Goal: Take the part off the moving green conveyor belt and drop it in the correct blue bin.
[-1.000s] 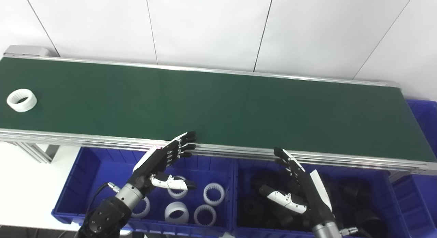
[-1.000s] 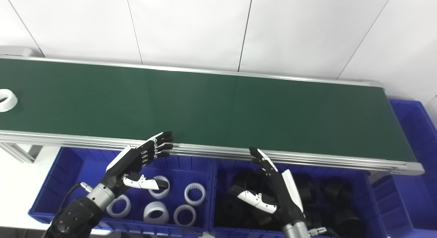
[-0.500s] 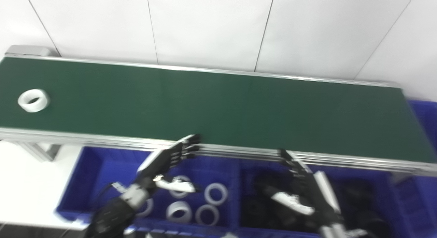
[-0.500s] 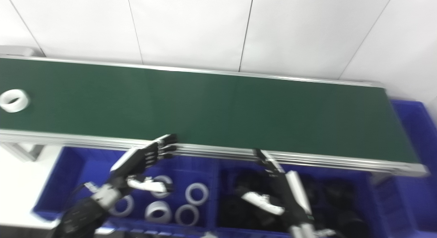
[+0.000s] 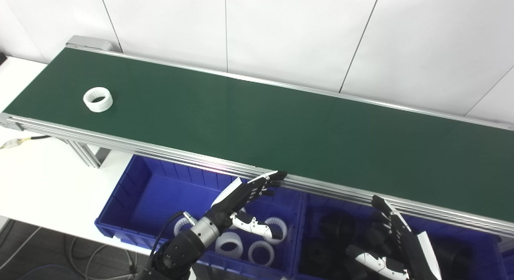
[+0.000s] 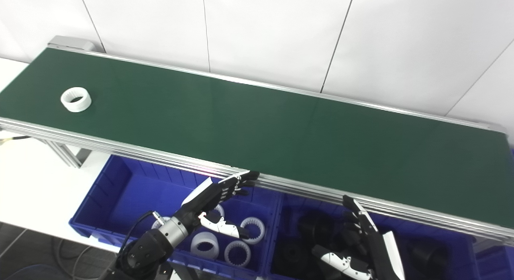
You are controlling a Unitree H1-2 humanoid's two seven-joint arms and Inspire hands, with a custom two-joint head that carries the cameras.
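A white ring part (image 5: 97, 99) lies on the green conveyor belt (image 5: 257, 123) near its far left end; it also shows in the right eye view (image 6: 76, 99). My left hand (image 5: 241, 195) is open and empty, held over the left blue bin (image 5: 132, 191) just below the belt's front rail. My right hand (image 5: 395, 244) is open and empty over the right blue bin (image 6: 297, 215), which holds black parts. Both hands are far from the ring.
The left bin holds several white rings (image 5: 229, 248). The belt's silver front rail (image 5: 160, 151) runs above both bins. A white tabletop (image 5: 40, 175) lies at the left, with a cable (image 5: 16, 142) on it. A white panelled wall stands behind the belt.
The camera has turned left and down, so the whole picture shifted. The white ring has travelled rightward along the belt. Both hands stay open over their bins.
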